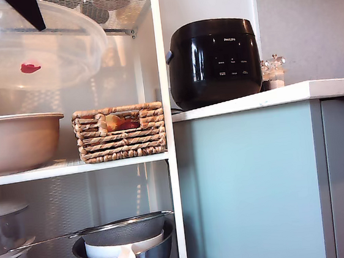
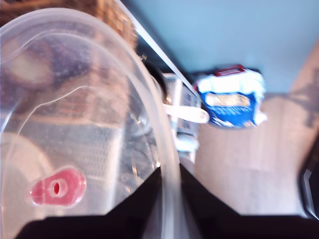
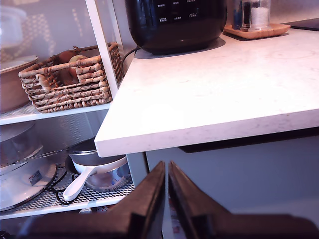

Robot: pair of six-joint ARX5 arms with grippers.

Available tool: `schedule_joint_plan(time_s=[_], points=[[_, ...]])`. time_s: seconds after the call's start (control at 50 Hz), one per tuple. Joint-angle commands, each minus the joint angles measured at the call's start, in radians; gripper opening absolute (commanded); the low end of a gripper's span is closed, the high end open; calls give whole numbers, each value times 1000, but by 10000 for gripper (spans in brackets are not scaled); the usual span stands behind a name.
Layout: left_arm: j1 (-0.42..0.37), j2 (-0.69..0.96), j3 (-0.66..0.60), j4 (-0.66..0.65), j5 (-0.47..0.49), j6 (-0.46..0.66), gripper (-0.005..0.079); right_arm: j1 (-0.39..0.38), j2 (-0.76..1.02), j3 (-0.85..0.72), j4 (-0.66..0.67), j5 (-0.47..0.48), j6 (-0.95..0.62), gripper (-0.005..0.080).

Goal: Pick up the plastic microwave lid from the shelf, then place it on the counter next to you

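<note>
Clearly the plastic microwave lid (image 1: 34, 48) is off its board and hanging in the air at the upper left of the exterior view, inside the top bay of the shelf (image 1: 162, 74), above the beige bowl (image 1: 16, 140) and the wicker basket (image 1: 120, 132). The first gripper (image 2: 169, 199) has its jaws pinched narrow on the lid's rim, one finger on each side of the thin plastic wall, as the first wrist view shows. The second gripper (image 3: 167, 186) waits low in front of the counter (image 3: 214, 94), jaws together and empty.

The chief risk is the grip itself: a single pinch on the edge of a wide, light, slippery dome. The lid could pivot in the jaws or slide out, the more so if the arm swings fast. Next is the shelf's white upright, which stands between the lid and the counter; the broad rim could catch on it on the way out. On the counter, the black cooker (image 1: 214, 60) fills the far end by the shelf, so the lid probably needs the bare stone nearer and to the right.

The lid is round, so it has no true long axis. It hangs tilted, and its red vent tab (image 1: 30, 67) faces the exterior camera.
</note>
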Motion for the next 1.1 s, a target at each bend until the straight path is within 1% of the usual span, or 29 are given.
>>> schedule_joint_plan(time_s=[0.0, 0.26, 0.38, 0.58, 0.72, 0.82, 1.08], points=[[-31, -30, 11, 2, 4, -22, -23, 4, -6, 6, 6, 0, 0, -12], [-134, -70, 11, -29, 5, -79, -23, 4, -6, 6, 7, 0, 0, -12], [-204, -76, 11, -30, 6, -84, -23, 4, -6, 6, 6, 0, 0, -12], [-319, -73, 11, -9, 52, -82, -24, 4, -6, 6, 7, 0, 0, -12], [-386, -73, 11, 23, 85, -7, -24, 4, -6, 6, 6, 0, 0, -12], [-414, -65, 11, 53, 133, 52, -24, 4, -6, 6, 7, 0, 0, -12], [-441, -8, 11, 157, 262, 237, -24, 4, -6, 6, 7, 0, 0, -12]])
